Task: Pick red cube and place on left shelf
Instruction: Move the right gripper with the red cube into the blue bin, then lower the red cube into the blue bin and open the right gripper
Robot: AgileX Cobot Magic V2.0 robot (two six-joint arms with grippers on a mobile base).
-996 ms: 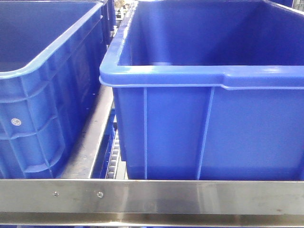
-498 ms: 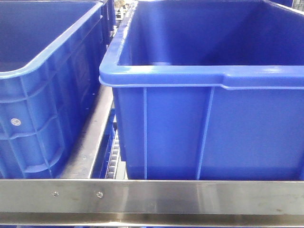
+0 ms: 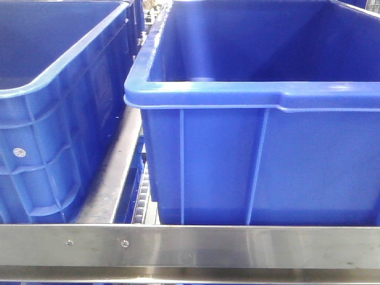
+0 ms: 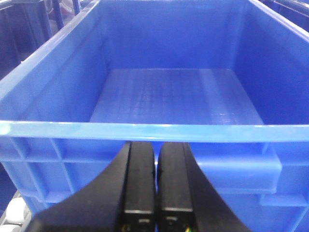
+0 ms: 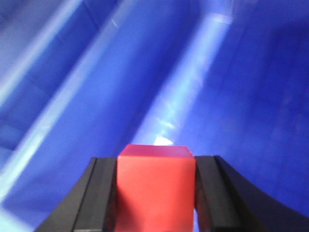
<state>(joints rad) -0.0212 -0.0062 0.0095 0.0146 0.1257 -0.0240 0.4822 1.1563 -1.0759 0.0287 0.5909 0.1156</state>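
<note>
Front view: the left shelf [image 3: 237, 246], a brushed steel tier whose flat front rail runs across the bottom of the view and carries two small screws [image 3: 124, 243] near its left end. Two large blue crates stand on the tier side by side and apart: the left-hand crate [image 3: 53, 136], seen at an angle, and the right-hand crate [image 3: 261, 166], squarely facing the viewer with its thick rim uppermost. Between them lie a steel divider strip [image 3: 110, 178] and a narrow roller track [image 3: 142, 199]. Neither arm shows in this view.

Left wrist view: the left gripper [image 4: 156, 150] has its two black fingers [image 4: 140, 179] pressed together with only a thin seam between them and nothing gripped. It is poised just outside the near rim of a blue crate [image 4: 145, 129], whose smooth floor is in full view beyond.

Right wrist view: the red cube [image 5: 155, 193] sits clamped in the right gripper [image 5: 155, 164], one black finger [image 5: 104, 193] flat against each side face and the top edge of the cube level. Behind it is a blurred blue plastic surface [image 5: 231, 72] with pale streaks; which crate this belongs to cannot be told, nor how near the cube is to the shelf
</note>
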